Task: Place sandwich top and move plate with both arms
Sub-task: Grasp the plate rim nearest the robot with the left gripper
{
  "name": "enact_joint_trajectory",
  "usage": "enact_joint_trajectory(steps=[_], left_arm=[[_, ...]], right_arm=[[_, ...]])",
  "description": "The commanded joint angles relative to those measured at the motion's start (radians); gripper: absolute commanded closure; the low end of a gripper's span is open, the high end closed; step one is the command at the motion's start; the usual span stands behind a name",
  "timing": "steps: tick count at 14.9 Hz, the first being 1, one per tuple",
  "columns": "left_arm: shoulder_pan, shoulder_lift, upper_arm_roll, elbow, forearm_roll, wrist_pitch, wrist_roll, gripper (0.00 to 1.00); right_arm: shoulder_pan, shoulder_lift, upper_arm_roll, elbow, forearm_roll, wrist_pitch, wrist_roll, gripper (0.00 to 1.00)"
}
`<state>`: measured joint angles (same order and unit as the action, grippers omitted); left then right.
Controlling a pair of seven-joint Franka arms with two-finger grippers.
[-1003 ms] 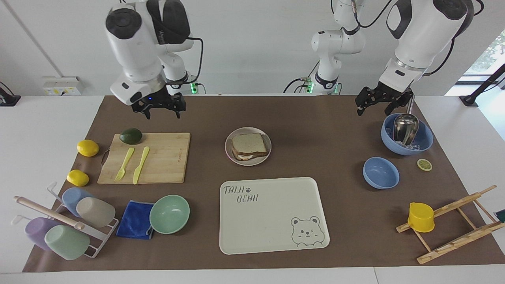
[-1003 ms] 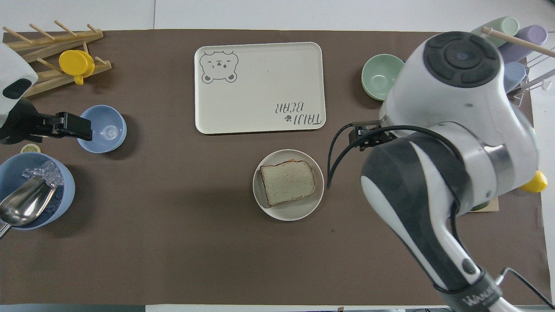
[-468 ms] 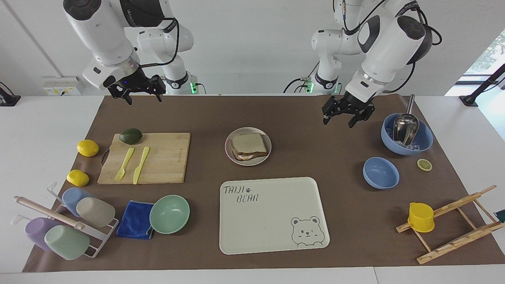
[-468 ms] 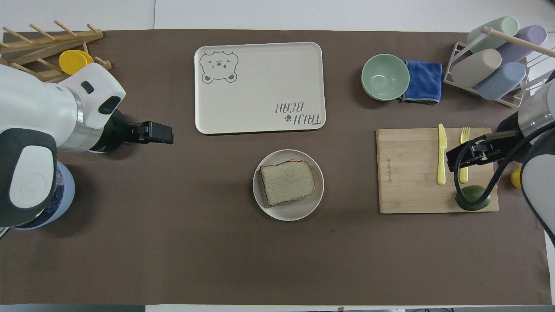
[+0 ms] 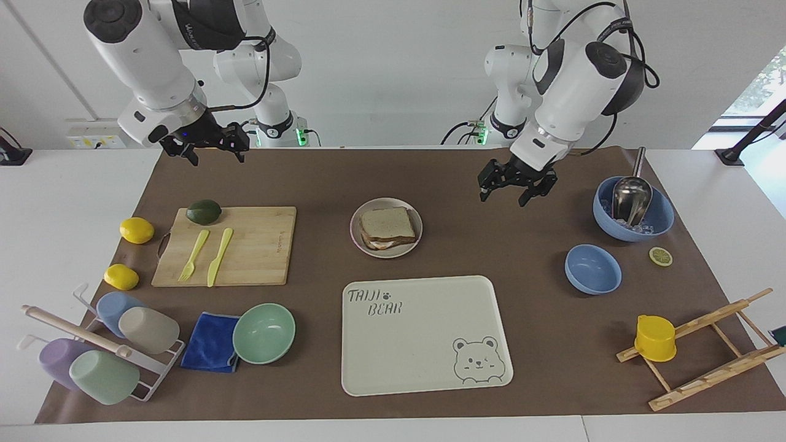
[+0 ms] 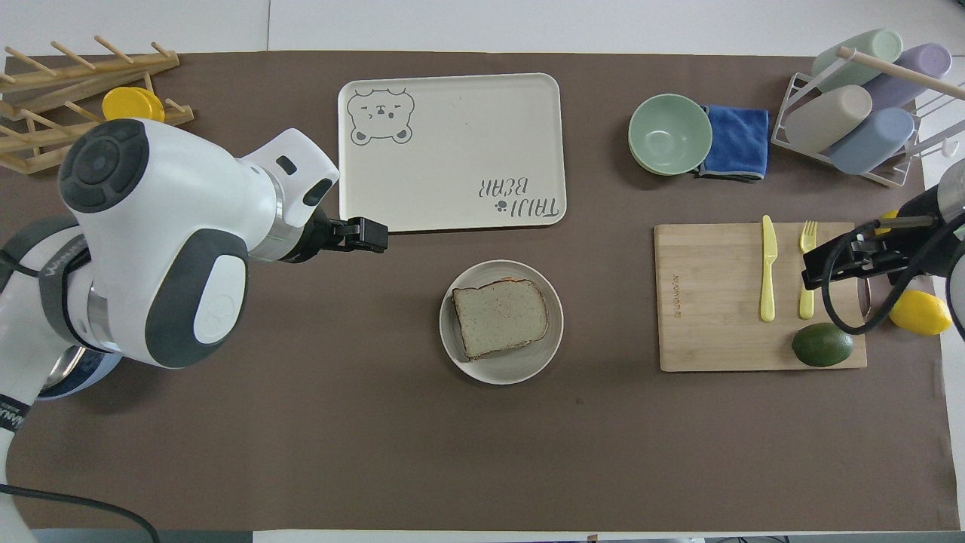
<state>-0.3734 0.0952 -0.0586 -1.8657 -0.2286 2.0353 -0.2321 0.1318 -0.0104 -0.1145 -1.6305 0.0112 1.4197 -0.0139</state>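
The sandwich top [image 5: 388, 223] lies flat on the stacked sandwich on the plate [image 5: 386, 253] in the middle of the brown mat; it also shows in the overhead view [image 6: 501, 317] on the plate [image 6: 501, 373]. My left gripper [image 5: 502, 197] is open and empty, up in the air over the mat between the plate and the large blue bowl; the overhead view shows the left gripper [image 6: 371, 234] by the tray's edge. My right gripper [image 5: 218, 158] is open and empty, raised over the mat near the cutting board, also in the overhead view [image 6: 833, 265].
A cream bear tray [image 5: 427, 334] lies farther from the robots than the plate. A cutting board [image 5: 252, 245] holds an avocado, fork and knife. A blue bowl with scoop [image 5: 632, 212], a small blue bowl [image 5: 592, 269], a mint bowl [image 5: 264, 333] and racks stand around.
My left gripper has moved from over the large blue bowl toward the plate. My right gripper has drawn back and up toward its own end of the table. The sandwich has not moved.
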Motion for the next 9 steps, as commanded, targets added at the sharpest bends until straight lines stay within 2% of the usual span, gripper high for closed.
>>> enact_joint_trajectory(steps=[1,6,9], left_arm=[[-0.061,0.046,0.016,-0.026,-0.012,0.069,-0.022,0.00],[-0.136,0.047,0.016,-0.212,-0.012,0.276,-0.035,0.00],[-0.137,0.049,0.014,-0.251,-0.012,0.313,-0.076,0.00]], right_arm=[[-0.007,0.013,-0.007,0.018,0.019,0.011,-0.020,0.00],[-0.037,0.015,-0.031,0.032,0.012,0.001,-0.037,0.00],[-0.032,0.001,-0.028,0.020,0.016,-0.005,-0.046,0.00]])
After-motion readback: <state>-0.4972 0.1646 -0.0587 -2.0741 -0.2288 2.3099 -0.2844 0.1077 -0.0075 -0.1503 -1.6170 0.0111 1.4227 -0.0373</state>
